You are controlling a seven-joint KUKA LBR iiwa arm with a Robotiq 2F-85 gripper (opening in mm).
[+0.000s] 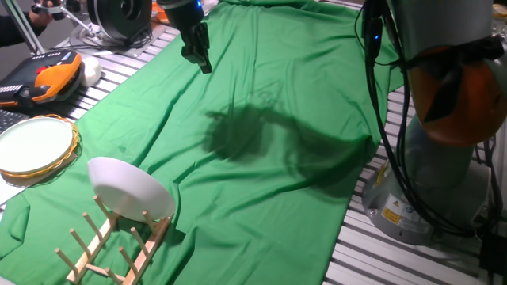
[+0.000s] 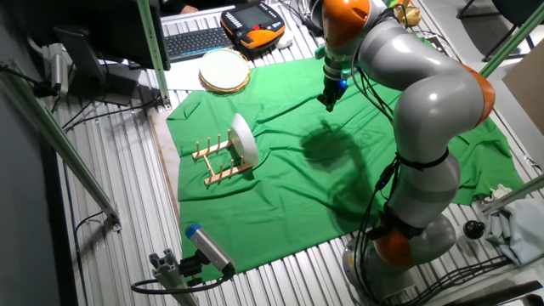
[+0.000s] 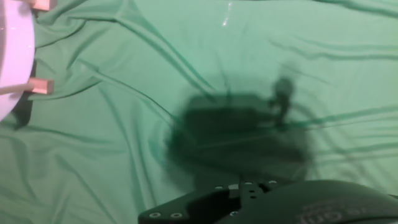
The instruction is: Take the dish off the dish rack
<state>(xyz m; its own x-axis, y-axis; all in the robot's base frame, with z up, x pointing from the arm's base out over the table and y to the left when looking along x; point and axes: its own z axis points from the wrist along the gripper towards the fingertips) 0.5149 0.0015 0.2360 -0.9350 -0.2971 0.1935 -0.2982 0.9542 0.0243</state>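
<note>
The claw point(image 1: 198, 57) hangs high over the far part of the green cloth point(image 1: 261, 95), well apart from the dish point(image 1: 131, 188) and touching nothing. It holds nothing. Its dark fingers point down, but whether they stand apart or together cannot be told: they read as one dark mass in both fixed views, and the hand view shows only the black underside of the hand with no fingertips. Its shadow lies on the cloth below, in the middle of the spread.

The dish stands on edge, tilted, at the far end of the rack point(image 1: 111, 249), leaning among the upright pegs. In the other fixed view the dish point(image 2: 244, 141) sits at the right end of the rack point(image 2: 217, 164). In the hand view only a white sliver of the dish point(image 3: 13, 59) and two peg ends show at the left edge.

No writing can be read; a yellow sticker on the arm's base point(image 1: 390, 212) is too small to make out.

Beside the cloth lies a plate with a golden rim point(image 1: 36, 146). Past it sit an orange-and-black pendant point(image 1: 43, 77) and, in the other fixed view, a keyboard point(image 2: 194, 41). The cloth covers a slatted metal surface point(image 1: 396, 261). Nothing stands between claw and dish.
</note>
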